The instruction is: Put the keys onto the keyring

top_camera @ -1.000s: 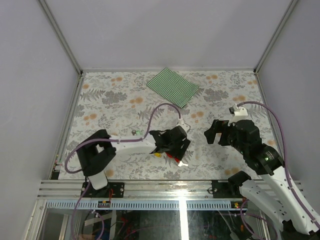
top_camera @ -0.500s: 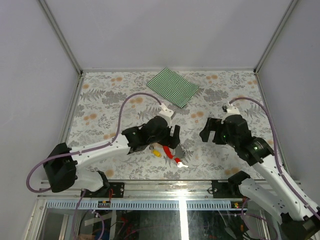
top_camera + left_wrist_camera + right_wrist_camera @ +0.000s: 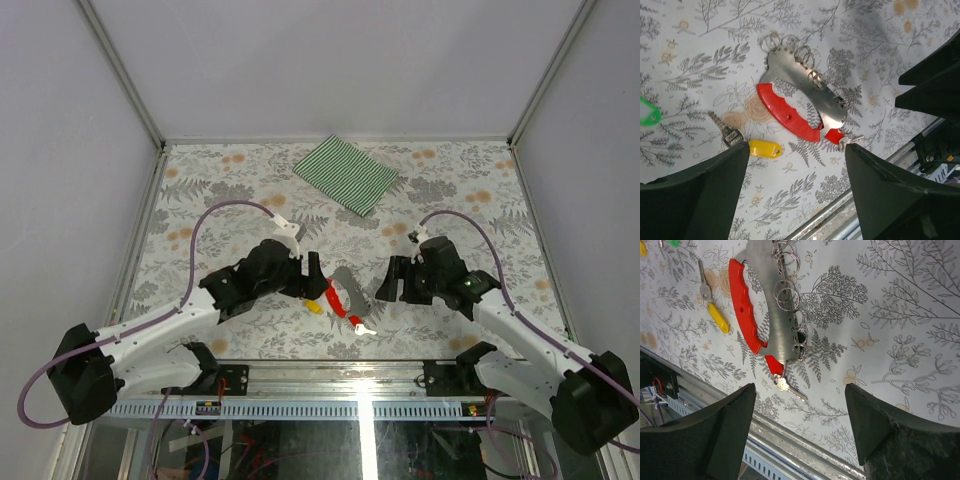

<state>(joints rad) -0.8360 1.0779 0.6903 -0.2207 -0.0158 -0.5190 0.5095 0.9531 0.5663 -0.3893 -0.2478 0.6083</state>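
Left gripper (image 3: pixel 797 150) and right gripper (image 3: pixel 800 390) are both hanging open, empty. Keyring (image 3: pixel 795 112) is lying slantwise by the table's (image 3: pixel 200 200) near edge, between them. Yellow key (image 3: pixel 765 149) is sitting on its left-arm side, so I'm guessing left's nearer.

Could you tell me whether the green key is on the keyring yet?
Off: the green key lies loose, apart from the keyring.

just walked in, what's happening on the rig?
Key-threading job, nothing gripped yet. The left gripper and right gripper hover either side of the red-handled keyring, jaws open. A yellow key and a green key lie loose on the table near it; a third key sits at the handle's tip, attached or not I can't tell.
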